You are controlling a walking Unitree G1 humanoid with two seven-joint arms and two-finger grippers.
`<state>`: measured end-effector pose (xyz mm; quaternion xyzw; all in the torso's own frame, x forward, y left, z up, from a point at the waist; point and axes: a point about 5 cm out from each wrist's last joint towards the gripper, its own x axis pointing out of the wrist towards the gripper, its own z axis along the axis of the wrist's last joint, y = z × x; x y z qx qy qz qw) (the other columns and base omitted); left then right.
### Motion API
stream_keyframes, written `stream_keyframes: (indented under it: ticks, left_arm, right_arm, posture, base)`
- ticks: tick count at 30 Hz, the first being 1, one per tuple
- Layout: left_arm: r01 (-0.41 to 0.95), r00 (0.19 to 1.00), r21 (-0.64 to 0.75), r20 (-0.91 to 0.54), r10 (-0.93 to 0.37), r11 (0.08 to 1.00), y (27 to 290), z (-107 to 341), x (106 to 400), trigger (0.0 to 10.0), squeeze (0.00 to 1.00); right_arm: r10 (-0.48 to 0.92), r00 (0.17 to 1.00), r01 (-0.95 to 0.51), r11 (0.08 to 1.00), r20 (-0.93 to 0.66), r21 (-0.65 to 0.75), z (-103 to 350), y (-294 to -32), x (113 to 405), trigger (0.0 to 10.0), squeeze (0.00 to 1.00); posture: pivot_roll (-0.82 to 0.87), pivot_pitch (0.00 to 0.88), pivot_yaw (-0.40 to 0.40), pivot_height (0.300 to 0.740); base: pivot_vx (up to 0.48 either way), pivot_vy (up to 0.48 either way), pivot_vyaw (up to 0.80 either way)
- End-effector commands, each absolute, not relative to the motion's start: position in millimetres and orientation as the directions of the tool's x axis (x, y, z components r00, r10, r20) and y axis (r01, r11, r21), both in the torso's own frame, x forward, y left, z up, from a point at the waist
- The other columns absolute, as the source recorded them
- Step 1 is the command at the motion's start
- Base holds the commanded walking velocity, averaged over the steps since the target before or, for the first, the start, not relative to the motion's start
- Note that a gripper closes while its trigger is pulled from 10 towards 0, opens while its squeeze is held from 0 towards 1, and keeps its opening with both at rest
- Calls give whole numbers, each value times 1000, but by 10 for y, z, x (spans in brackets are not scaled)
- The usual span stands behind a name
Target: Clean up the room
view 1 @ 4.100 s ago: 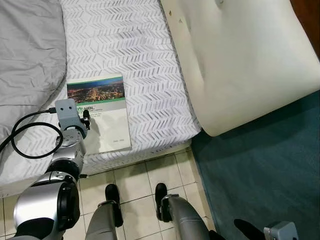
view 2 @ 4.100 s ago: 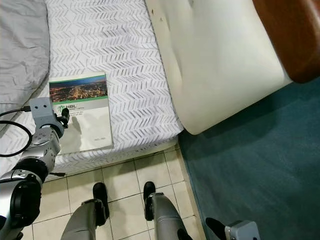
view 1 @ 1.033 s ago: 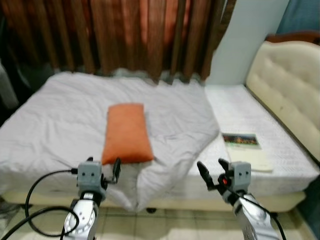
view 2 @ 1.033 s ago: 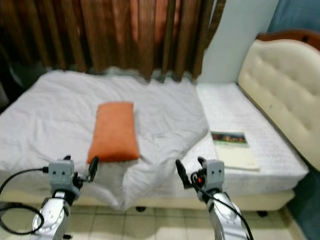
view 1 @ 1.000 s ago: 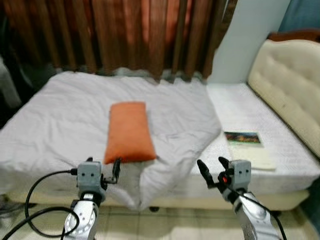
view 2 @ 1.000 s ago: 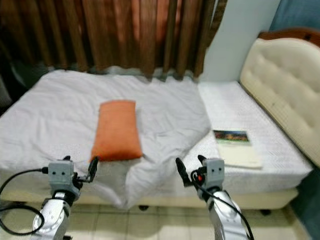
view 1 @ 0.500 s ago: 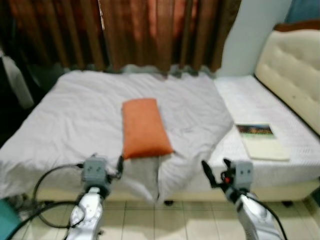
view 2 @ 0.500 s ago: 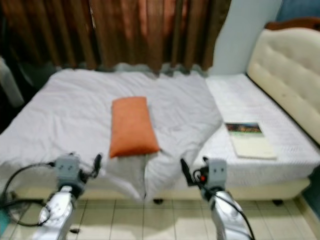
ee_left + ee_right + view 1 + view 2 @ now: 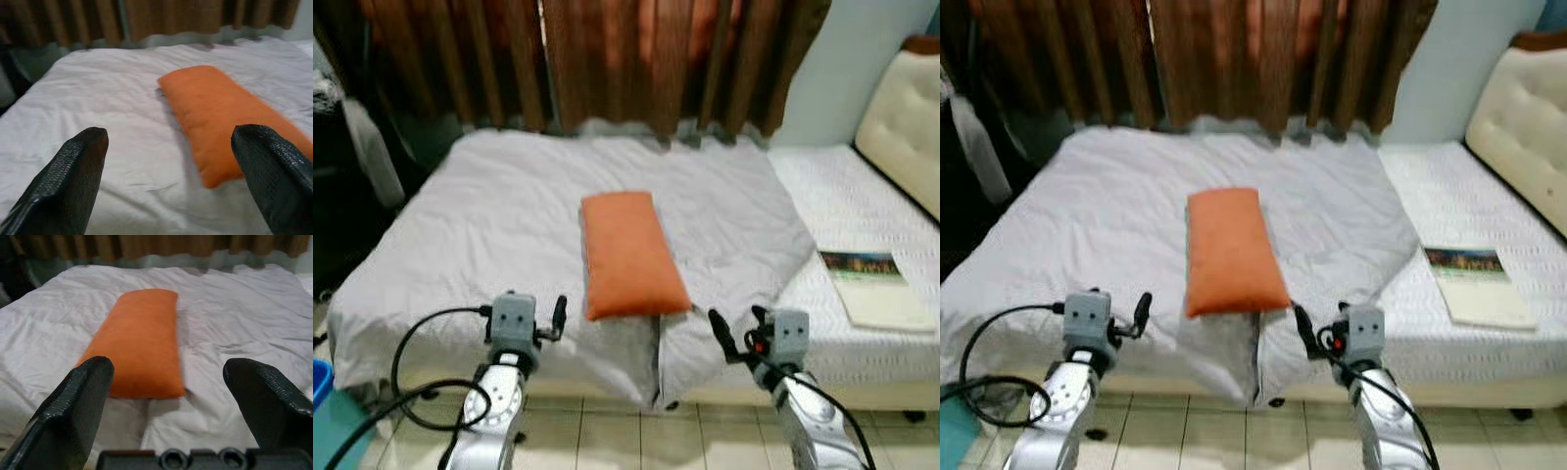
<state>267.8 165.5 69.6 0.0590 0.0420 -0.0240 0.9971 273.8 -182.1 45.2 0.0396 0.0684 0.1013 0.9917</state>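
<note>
**A:** Looking at the two arms, both are raised in front of the robot at the near edge of the bed [image 9: 401, 245], forearms angled up and inward. The left gripper [image 9: 166, 181] sits low on the left with its two black fingers [image 9: 68, 181] spread wide apart, nothing between them. The right gripper [image 9: 181, 406] is the same deal on the other side, fingers [image 9: 78, 401] spread, holding nothing.

**B:** And where's the stuff to tidy?

**A:** The orange pillow [image 9: 631, 253] lies lengthwise in the middle of the rumpled grey blanket [image 9: 489, 215], its near end close to the bed's edge, between the two grippers and a bit beyond them. Neither gripper touches it. Off to the right, a book [image 9: 873, 289] lies flat on the white patterned sheet [image 9: 842, 196], well apart from the pillow. Brown curtains [image 9: 607, 59] hang behind the bed, a cream headboard [image 9: 901, 127] stands at the right, and a black cable [image 9: 421, 382] loops off the left arm.
</note>
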Motion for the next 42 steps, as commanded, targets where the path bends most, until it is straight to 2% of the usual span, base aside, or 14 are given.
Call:
stream_keyframes:
  ticks: [1,10,13,22,36,42]
  left_arm:
    - [51,995,141,-94,-38,989,1666,691,2677,10000,0]
    - [65,992,173,-117,-45,983,1655,657,2676,10000,0]
    - [72,993,116,-106,-60,991,1627,674,2675,10000,0]
    - [44,995,91,-93,-35,995,1655,704,2678,10000,0]
    - [74,994,101,-86,-66,992,1646,711,2681,10000,0]
    - [82,994,103,-83,-73,991,1648,717,2696,10000,0]
  right_arm:
    - [215,969,-203,974,-122,103,468,-1795,2747,10000,0]
    - [240,963,-227,967,-124,115,457,-1763,2723,10000,0]
    - [250,960,-236,964,-127,119,452,-1751,2715,10000,0]
    - [268,954,-252,960,-133,122,451,-1736,2718,10000,0]
    - [296,943,-280,953,-150,118,430,-1699,2719,10000,0]
    - [290,944,-274,954,-160,119,423,-1704,2738,10000,0]
  posture:
    - [11,0,-28,740]
    - [9,0,-28,740]
    - [7,0,-29,740]
    - [9,1,-32,740]
    - [18,0,-30,740]
    - [15,0,-27,740]
  base:
    - [375,-296,0]
    - [280,-243,0]
    - [110,0,0]
    - [462,0,0]
    - [466,0,0]
    - [480,0,-756]
